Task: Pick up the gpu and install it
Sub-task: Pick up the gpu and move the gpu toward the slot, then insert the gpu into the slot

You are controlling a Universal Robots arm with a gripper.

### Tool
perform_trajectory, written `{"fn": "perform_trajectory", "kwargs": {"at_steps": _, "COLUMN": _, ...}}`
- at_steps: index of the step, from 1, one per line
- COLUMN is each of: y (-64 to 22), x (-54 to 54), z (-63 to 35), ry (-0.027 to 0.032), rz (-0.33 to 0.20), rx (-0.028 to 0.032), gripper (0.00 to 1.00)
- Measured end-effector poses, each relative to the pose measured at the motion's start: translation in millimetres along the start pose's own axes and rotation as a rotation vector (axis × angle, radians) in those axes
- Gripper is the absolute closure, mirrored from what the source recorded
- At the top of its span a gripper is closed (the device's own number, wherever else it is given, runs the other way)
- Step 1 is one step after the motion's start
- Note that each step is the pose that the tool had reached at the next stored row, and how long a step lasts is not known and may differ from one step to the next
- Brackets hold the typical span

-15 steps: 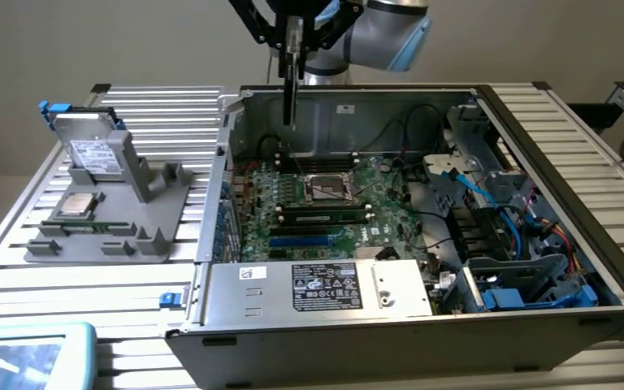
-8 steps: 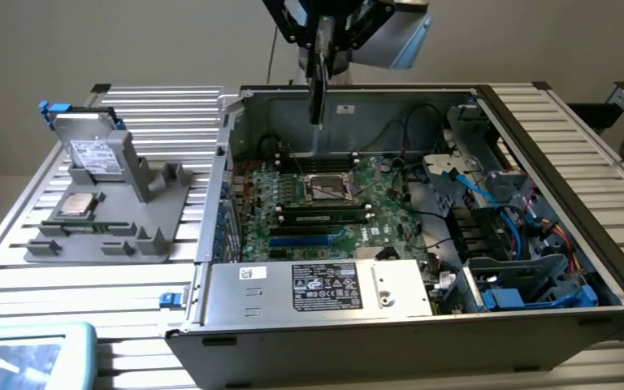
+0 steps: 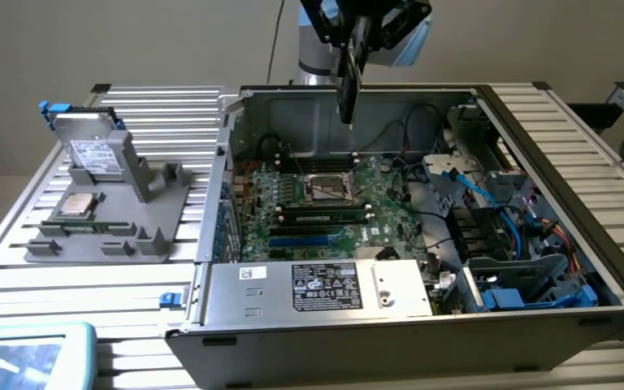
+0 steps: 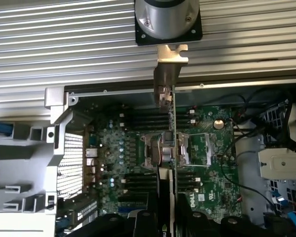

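The gpu point(image 3: 348, 81), a thin dark card, hangs on edge from my gripper point(image 3: 361, 28), which is shut on its upper end. The card's lower tip hovers in front of the back wall of the open computer case point(image 3: 604, 268), over the green motherboard point(image 3: 323, 207). In the wrist view the gpu point(image 4: 168, 148) runs edge-on away from my gripper point(image 4: 166, 224), with its slim metal bracket point(image 4: 170, 54) at the far end. One dark finger point(image 4: 143, 222) sits on each side of the card. Behind the card lies the CPU socket point(image 4: 192, 148).
A grey holder tray point(image 3: 101, 244) at the exterior view's left carries a silver hard drive point(image 3: 90, 150) and a square CPU chip point(image 3: 77, 205). The power supply point(image 3: 323, 288) fills the case's near side. Cables and drive bays point(image 3: 507, 219) crowd the case at that view's right.
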State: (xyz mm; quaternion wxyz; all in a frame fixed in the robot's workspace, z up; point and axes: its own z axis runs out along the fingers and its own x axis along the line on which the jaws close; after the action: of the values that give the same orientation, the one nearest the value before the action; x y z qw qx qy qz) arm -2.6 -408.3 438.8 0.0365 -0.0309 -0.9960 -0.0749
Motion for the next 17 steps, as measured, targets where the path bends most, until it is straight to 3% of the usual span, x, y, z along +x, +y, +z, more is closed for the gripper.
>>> {"fn": "perform_trajectory", "kwargs": {"at_steps": 17, "y": 0.1, "x": -2.3, "z": -0.2, "ry": 0.0008, "rz": 0.0, "rx": 0.0001, "gripper": 0.73}}
